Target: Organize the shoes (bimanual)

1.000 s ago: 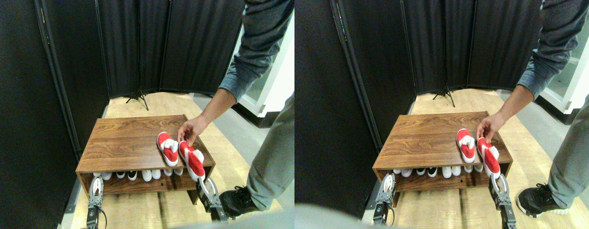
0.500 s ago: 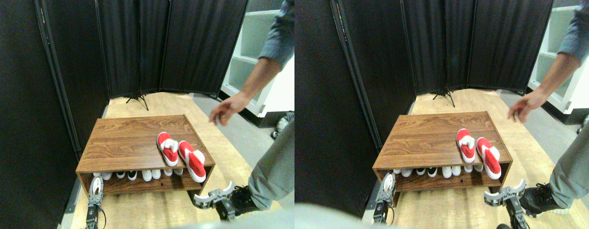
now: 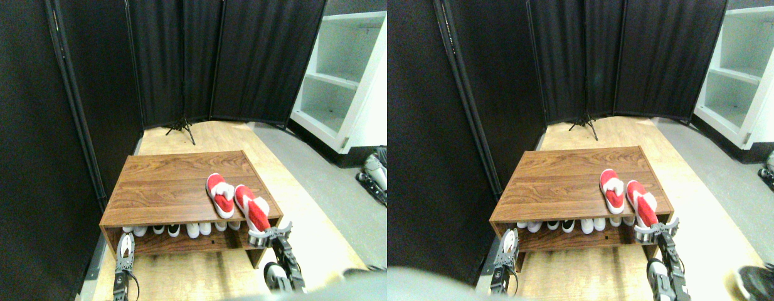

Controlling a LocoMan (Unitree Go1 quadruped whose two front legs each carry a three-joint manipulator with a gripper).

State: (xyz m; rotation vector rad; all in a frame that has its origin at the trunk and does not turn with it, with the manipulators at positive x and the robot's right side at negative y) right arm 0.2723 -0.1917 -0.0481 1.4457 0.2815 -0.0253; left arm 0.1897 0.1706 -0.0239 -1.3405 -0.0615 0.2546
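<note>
Here, two small bright red slip-on shoes, smooth and rounded, with white sole edges and white patches on top: the left shoe (image 3: 219, 195) and the right shoe (image 3: 252, 212). Both lying side by side on the right part of a low wooden bench (image 3: 167, 188) with dark, streaked grain; the right shoe's near end overhanging the front edge. Beneath the top, on an open shelf, one row of shoe toes (image 3: 180, 229), mostly white with one black, about eight counted. Behind, dark pleated screen panels (image 3: 261, 56); at right, a white shelving unit (image 3: 340, 69) with flat boards. Pale wood-plank floor (image 3: 192, 276) below. Two manipulators: the right tool (image 3: 269, 236) turned crosswise, jaws spread wide apart, just at the overhanging end of the right shoe, contact not clear. The left tool (image 3: 126, 246) upright before the bench's left front corner; jaw state cannot be told. Against half a second ago: the person's arm and leg gone from view, the right tool raised from the floor to the shoe's end, both shoes unmoved.
</note>
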